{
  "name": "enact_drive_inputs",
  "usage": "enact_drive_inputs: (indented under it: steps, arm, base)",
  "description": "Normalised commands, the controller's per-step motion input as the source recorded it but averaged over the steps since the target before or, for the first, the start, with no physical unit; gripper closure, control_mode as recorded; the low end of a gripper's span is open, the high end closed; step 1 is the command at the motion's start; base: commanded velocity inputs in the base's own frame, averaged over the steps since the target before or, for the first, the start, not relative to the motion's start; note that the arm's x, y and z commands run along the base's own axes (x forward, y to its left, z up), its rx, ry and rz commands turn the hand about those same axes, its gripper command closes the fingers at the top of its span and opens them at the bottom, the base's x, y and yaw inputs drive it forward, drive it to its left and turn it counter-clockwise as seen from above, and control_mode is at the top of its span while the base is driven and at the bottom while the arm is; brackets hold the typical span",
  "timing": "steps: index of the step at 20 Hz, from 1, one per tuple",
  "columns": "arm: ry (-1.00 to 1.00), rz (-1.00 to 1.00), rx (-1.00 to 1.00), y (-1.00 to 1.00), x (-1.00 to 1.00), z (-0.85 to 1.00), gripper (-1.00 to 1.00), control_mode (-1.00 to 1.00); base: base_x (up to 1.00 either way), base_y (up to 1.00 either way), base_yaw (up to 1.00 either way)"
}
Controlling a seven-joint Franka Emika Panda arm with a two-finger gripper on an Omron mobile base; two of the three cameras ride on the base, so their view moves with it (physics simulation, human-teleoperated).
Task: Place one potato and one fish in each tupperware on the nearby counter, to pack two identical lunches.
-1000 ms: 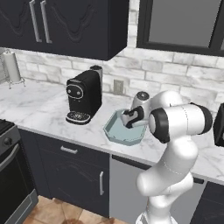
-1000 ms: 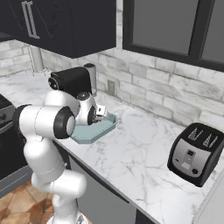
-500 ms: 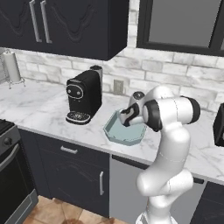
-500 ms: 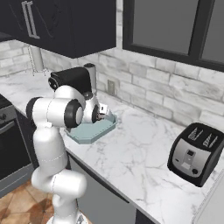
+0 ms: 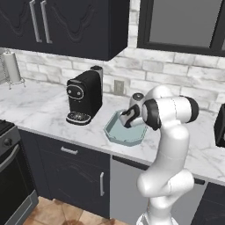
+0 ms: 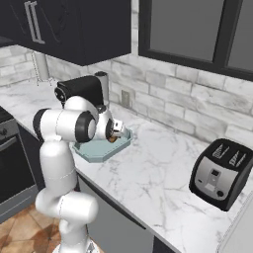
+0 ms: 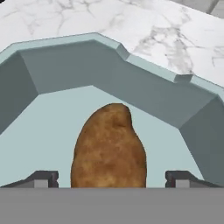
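Observation:
A pale blue-green tupperware sits on the marbled counter, right of the coffee machine. Inside it, a brown potato lies on the floor of the tray. My gripper hangs low over the tray and is open. In the hand view its fingertips stand wide on either side of the potato, with a gap on both sides. The fish is out of view.
A black coffee machine stands just left of the tray. A toaster sits far right on the counter. A paper towel holder stands at the far left, by the stove. Dark upper cabinets hang overhead.
The jaws have spread wide apart, and the potato now lies free in the tupperware. The arm has straightened up and shifted slightly over the tray.

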Motion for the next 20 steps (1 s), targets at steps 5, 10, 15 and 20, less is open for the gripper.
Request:
enact_drive_inputs:
  steps: [5,10,15,20]
  arm:
    - [0.00,-0.10,0.00,-0.03,-0.43,0.90,-1.00,-1.00]
    - [0.00,-0.07,0.00,0.00,-0.76,0.91,-1.00,-1.00]
    - [0.01,-0.04,0.01,-0.13,-1.00,0.66,-1.00,-1.00]
    - [-0.13,0.00,0.07,-0.23,-1.00,0.79,-1.00,-1.00]
  base:
    - [0.00,0.00,0.00]
    - [0.00,0.00,0.00]
    - [0.00,0.00,0.00]
    - [0.00,0.00,0.00]
